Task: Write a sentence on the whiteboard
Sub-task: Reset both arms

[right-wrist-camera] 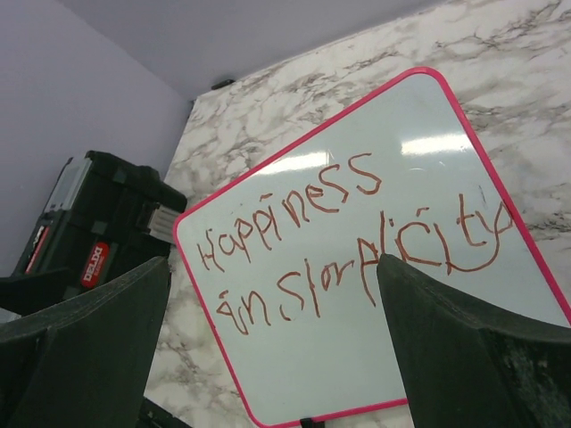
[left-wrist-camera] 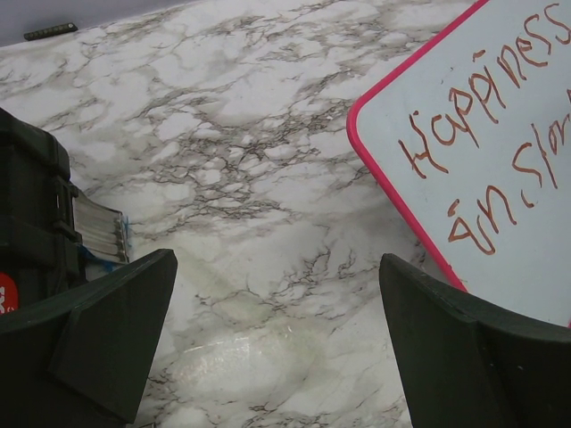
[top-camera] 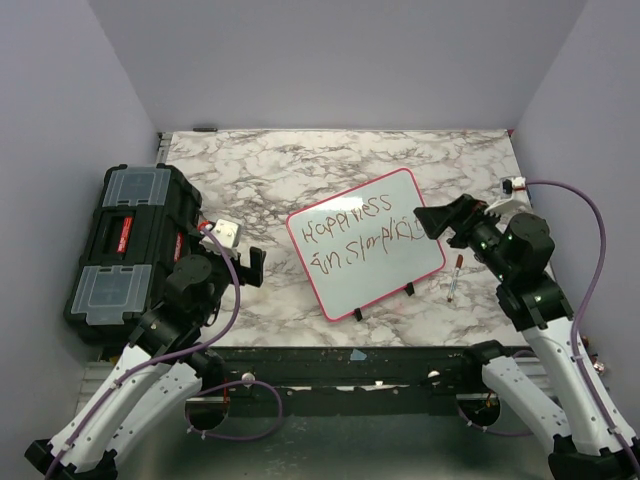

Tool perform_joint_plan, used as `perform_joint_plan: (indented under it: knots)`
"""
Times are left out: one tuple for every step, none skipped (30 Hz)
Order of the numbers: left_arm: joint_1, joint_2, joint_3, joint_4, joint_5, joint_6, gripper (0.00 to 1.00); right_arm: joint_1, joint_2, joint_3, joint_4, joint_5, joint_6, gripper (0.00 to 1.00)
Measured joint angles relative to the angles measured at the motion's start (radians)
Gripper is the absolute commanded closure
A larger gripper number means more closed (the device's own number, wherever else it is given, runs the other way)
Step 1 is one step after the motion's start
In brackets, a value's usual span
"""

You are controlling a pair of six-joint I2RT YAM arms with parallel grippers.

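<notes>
Top external view: by the front edge of the desk (top-camera: 250, 170), right of centre, sits the whiteboard (top-camera: 388, 274); my left pincer (top-camera: 252, 267) and right pincer (top-camera: 428, 222) both gape, empty; the sentence (top-camera: 365, 237) looks complete in two lines; the marker (top-camera: 455, 277) lies just beside the board; I judge the writing done.

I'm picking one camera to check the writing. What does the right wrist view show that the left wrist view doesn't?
Right wrist only: the whole sentence, both lines, and the open right claw. Left wrist only: the open left claw; the sentence is cut off there. Both: the whiteboard, the toolbox and the table.
</notes>
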Motion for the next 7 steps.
perform_joint_plan:
  knots:
    - [0.0, 0.0, 0.0, 0.0, 0.0, 0.0, 0.01, 0.0, 0.0, 0.0, 0.001, -0.013, -0.002, 0.0]
    - [0.0, 0.0, 0.0, 0.0, 0.0, 0.0, 0.01, 0.0, -0.002, 0.0, 0.002, -0.023, -0.003, 0.0]
    - [0.0, 0.0, 0.0, 0.0, 0.0, 0.0, 0.02, 0.0, -0.003, 0.0, 0.003, -0.033, -0.006, 0.0]
    - [0.0, 0.0, 0.0, 0.0, 0.0, 0.0, 0.02, 0.0, -0.003, 0.0, 0.003, -0.043, -0.011, 0.0]
    - [0.0, 0.0, 0.0, 0.0, 0.0, 0.0, 0.02, 0.0, -0.003, 0.0, 0.004, -0.051, -0.019, 0.0]
    - [0.0, 0.0, 0.0, 0.0, 0.0, 0.0, 0.01, 0.0, -0.003, 0.0, 0.004, -0.058, -0.027, 0.0]
    - [0.0, 0.0, 0.0, 0.0, 0.0, 0.0, 0.01, 0.0, -0.003, 0.0, 0.006, -0.063, -0.035, 0.0]
